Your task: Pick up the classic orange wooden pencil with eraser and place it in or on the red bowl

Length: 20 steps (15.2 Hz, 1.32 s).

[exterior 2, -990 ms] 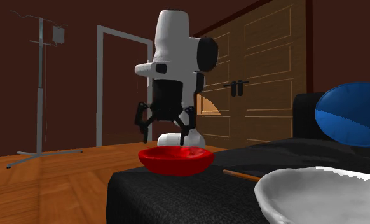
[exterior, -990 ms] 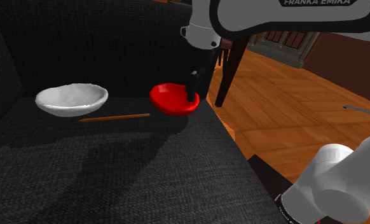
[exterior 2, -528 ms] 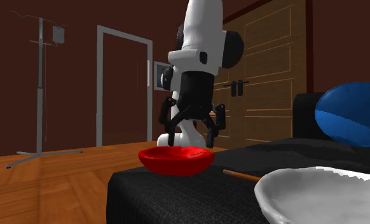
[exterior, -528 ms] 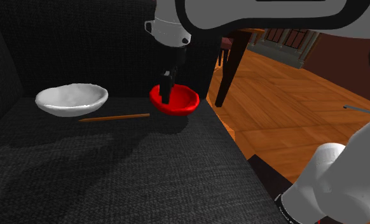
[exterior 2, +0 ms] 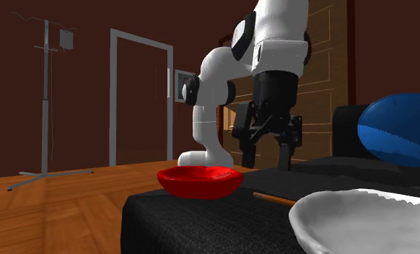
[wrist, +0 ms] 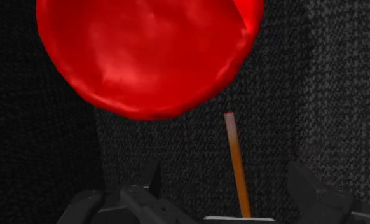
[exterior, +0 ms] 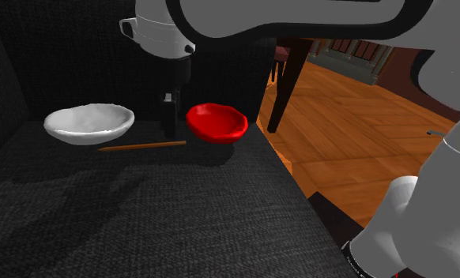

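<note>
Dark fabric seat [exterior: 141, 213], shoulder view: white bowl [exterior: 88, 123] at left; orange pencil [exterior: 141, 145] lying flat before it. Gripper [exterior: 170, 118] hangs over the pencil's right end (fingers spread wide, nothing held). Red bowl [exterior: 216, 123] stands just right, apart from the pencil.

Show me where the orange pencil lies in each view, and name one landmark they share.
Shoulder view: pencil lies on the dark seat between white bowl and red bowl.
Second exterior view: a short stretch of pencil shows right of the red bowl.
Wrist view: the pencil points toward the red bowl.
Shared landmark: the red bowl.
</note>
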{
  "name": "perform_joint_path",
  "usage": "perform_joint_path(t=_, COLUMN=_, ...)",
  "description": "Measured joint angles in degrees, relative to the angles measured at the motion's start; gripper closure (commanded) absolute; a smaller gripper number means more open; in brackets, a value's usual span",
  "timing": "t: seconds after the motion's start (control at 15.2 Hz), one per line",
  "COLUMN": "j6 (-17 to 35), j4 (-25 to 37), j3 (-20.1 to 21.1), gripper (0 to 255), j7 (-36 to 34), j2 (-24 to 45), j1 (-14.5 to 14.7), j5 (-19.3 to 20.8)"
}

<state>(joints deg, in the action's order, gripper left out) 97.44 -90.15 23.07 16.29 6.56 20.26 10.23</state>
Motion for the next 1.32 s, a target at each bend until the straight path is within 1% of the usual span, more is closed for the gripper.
perform_joint_path(t=0.13, j6=-0.78, j4=3.33, j3=1.18, gripper=0, j7=0.62, j2=2.66, j1=1.64, j5=1.52)
perform_joint_path(t=0.2, j6=-0.49, j4=3.48, j3=1.44, gripper=0, j7=0.60, j2=3.13, j1=2.03, j5=1.82)
perform_joint_path(t=0.4, j6=1.21, j4=2.19, j3=1.55, gripper=0, j7=0.62, j2=3.55, j1=2.17, j5=2.11)
perform_joint_path(t=0.66, j6=4.17, j4=-1.00, j3=1.44, gripper=0, j7=0.44, j2=3.28, j1=1.90, j5=2.10)
perform_joint_path(t=1.06, j6=4.85, j4=-1.57, j3=1.37, gripper=0, j7=0.44, j2=3.38, j1=1.82, j5=2.16)
perform_joint_path(t=1.12, j6=4.85, j4=-1.57, j3=1.37, gripper=255, j7=0.44, j2=3.38, j1=1.82, j5=2.16)
perform_joint_path(t=1.32, j6=4.85, j4=-1.57, j3=1.37, gripper=255, j7=0.44, j2=3.38, j1=1.82, j5=2.16)
